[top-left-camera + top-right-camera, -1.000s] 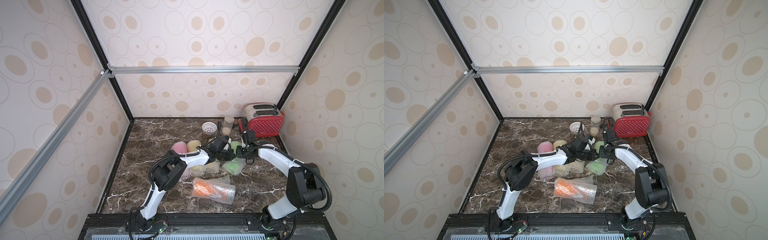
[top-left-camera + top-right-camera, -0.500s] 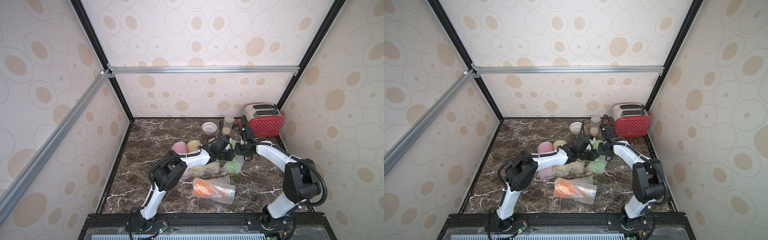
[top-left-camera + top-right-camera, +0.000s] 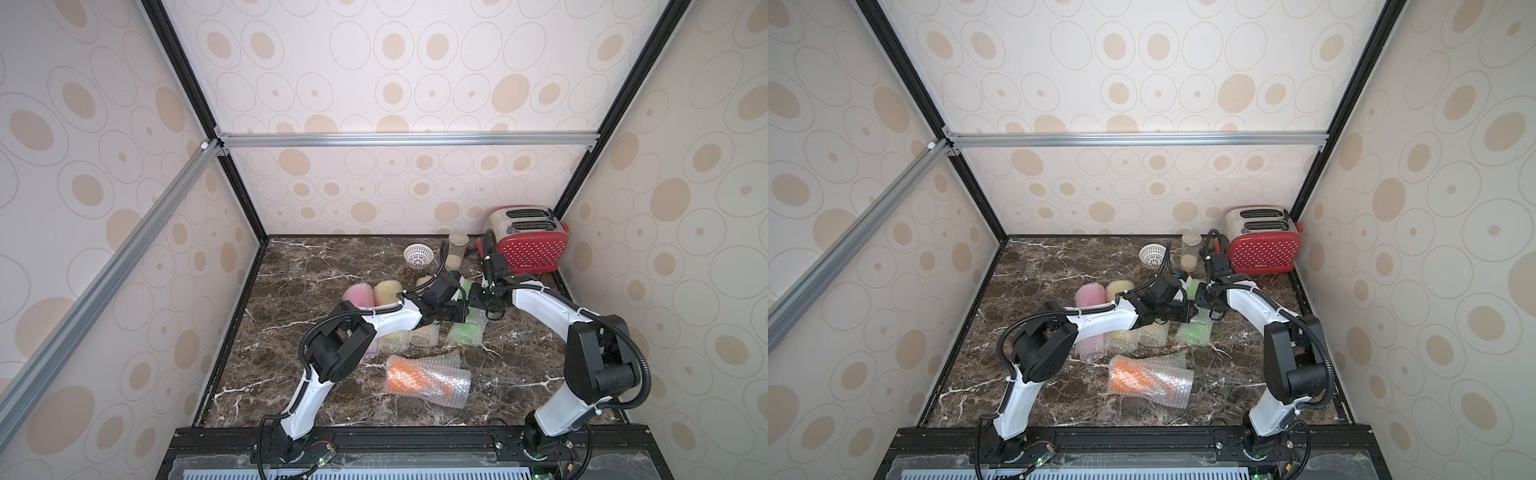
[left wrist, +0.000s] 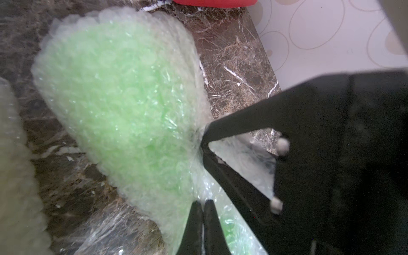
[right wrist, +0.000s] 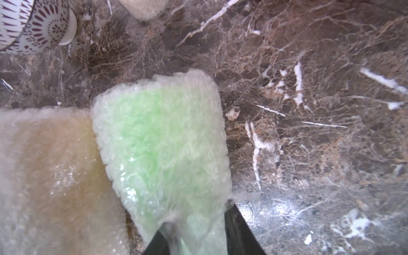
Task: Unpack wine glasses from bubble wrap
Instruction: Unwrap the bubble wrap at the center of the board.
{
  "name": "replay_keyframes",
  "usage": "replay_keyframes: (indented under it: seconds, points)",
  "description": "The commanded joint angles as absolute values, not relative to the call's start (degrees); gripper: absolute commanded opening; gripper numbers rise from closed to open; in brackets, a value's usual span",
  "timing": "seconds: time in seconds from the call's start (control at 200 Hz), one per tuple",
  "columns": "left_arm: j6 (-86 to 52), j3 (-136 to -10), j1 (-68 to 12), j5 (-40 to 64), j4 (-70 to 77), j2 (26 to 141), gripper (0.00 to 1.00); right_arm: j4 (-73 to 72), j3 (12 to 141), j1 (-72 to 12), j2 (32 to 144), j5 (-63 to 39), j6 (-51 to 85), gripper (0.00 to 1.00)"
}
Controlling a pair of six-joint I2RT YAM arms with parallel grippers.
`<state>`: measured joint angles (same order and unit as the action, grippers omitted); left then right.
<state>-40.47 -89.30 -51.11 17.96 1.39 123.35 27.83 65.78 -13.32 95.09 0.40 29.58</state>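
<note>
Cream walls printed with beige ovals and rings [image 3: 374,62] are closing me in on three sides, with black corner posts and a silver aluminium crossbar [image 3: 395,139] running across the back. Below, a dark brown marble tabletop veined in white [image 3: 316,266] is filling the whole floor of the booth.

At its 1 o'clock corner a red dotted two-slot toaster [image 3: 534,249] is standing against the back wall. At 6 o'clock an orange plastic stemmed wine glass in a clear bubbly tube [image 3: 419,380] is lying on its side. At 10 o'clock a pink wrapped glass [image 3: 357,293] and a yellow wrapped glass [image 3: 387,291] are lying side by side.

Just off centre toward 3 o'clock, the green glass, a plastic stemmed goblet [image 4: 123,99], is sitting inside its clear bubble wrap [image 3: 467,330]. A second yellowish wrapped bundle [image 5: 48,172] is lying just beside it. Both my arms are meeting over the green one.

At 12 o'clock a clear cylindrical jar with pale filling [image 3: 457,249] and a small white patterned bowl [image 3: 417,254] are standing near each other.

My right gripper [image 4: 204,142] is clamping, partly closed, around the narrow waist of the green glass, wrap and all. My left gripper [image 4: 202,204] is pressing its jaws fully together, seemingly pinching a thin edge of the bubble wrap.
</note>
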Motion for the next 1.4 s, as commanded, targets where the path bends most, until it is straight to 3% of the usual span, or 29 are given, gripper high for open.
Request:
replay_keyframes:
  seconds: [0.0,0.68,1.09,1.396]
  points:
    - [-39.48,-88.87,-53.73,22.43,-1.79,124.54,0.0,19.11,66.9,-12.0,95.8,0.66,32.54,0.35]
    - [-39.11,-87.43,-54.58,25.09,0.8,125.93,0.0,6.58,61.44,-6.59,95.78,-11.85,40.91,0.35]
    - [-31.97,-94.98,-57.06,17.49,-11.9,130.04,0.0,2.88,60.34,-6.5,95.52,-11.92,44.47,0.35]
    - [-31.87,-93.56,-57.3,17.62,-11.78,130.37,0.0,-3.69,58.19,-4.25,95.53,-16.43,49.45,0.35]
